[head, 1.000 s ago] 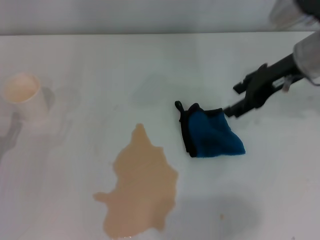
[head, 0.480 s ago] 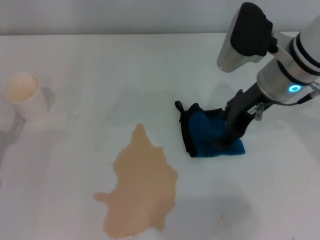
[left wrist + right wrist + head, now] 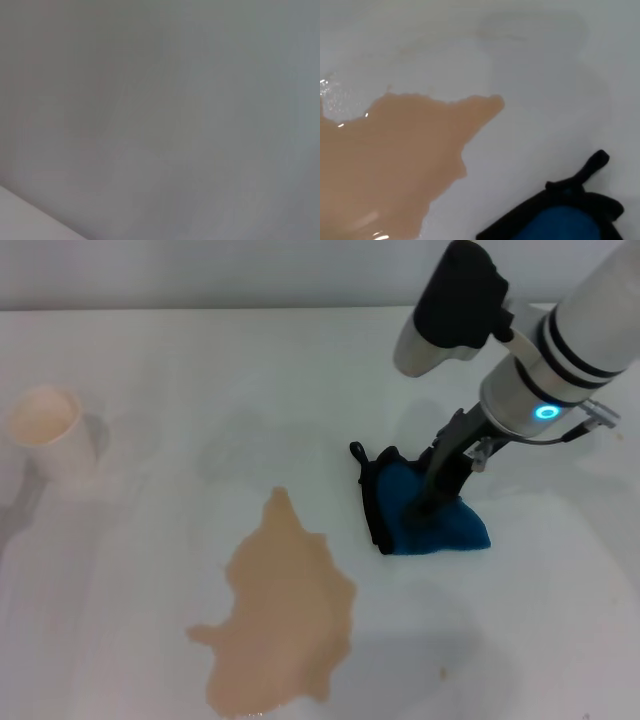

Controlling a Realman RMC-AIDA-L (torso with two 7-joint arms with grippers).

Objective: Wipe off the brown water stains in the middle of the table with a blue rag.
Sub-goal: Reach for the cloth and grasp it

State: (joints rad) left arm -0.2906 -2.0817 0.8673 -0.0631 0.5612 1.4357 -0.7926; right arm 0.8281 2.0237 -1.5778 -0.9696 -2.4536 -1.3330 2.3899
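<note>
The blue rag (image 3: 445,528) lies crumpled on the white table (image 3: 200,380), its black edging and loop facing left. Left of it and nearer the front edge spreads the brown water stain (image 3: 285,615), a tan lobed puddle larger than the rag and apart from it. My right gripper (image 3: 420,508) points steeply down and its tip is just above the middle of the rag. The right wrist view shows the stain (image 3: 385,155) and the rag's black-edged corner (image 3: 560,220) with bare table between them. My left gripper is out of view; its wrist view shows only a blank grey surface.
A cream paper cup (image 3: 45,430) stands at the far left of the table, well away from the stain. The table's back edge meets a grey wall (image 3: 250,270).
My right arm has swung in from the right and come down, so the gripper that hovered beside the rag now hovers just over it. Rag, stain and cup have not moved.
</note>
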